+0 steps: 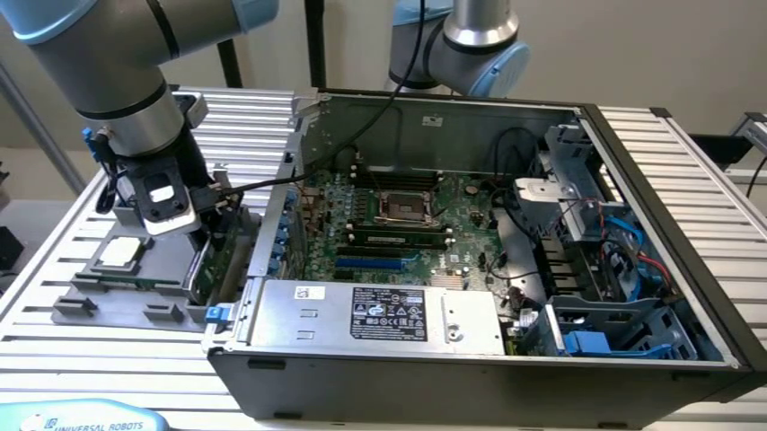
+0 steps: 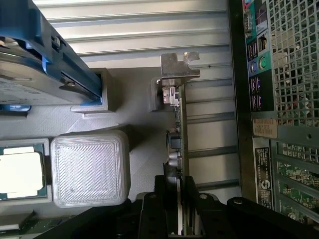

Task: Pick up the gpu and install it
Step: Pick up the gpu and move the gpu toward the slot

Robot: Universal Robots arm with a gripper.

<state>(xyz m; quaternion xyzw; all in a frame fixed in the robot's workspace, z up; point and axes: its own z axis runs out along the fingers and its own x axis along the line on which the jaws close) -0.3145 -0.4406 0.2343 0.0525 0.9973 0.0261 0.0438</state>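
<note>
Exterior view. The open computer case (image 1: 480, 377) lies on its side on the slatted table (image 1: 72, 359). Its motherboard (image 1: 396, 224) is exposed, with the power supply (image 1: 372, 314) at 6 o'clock of the board. The grey parts fixture (image 1: 120, 301) sits at 9 o'clock of the case, just beside its wall. The working arm enters from 11 o'clock of the frame, and the gripper (image 1: 192, 224) is down over the fixture's case-side edge. The gpu (image 1: 222, 260) stands on its long edge there, green face showing, at 3 o'clock of the processor chip (image 1: 124, 251) and between it and the case wall. A second arm (image 1: 480, 45) stands at 12 o'clock, behind the case.

Wrist view. The card is seen edge-on and upright, with its silver end bracket (image 2: 177, 67) at one end. The black fingers (image 2: 167, 199) sit one on each face of the card and press against it, so the hand is clamped on the gpu near the middle of its length. Whether the card's lower edge rests in the fixture or is clear of it cannot be told. The hard drive (image 2: 35, 74) with blue rails, the chip and a ribbed grey block (image 2: 89, 167) lie on one side of the card. The case's rear panel (image 2: 279, 99), with its ports and mesh, is on the other side.
</note>
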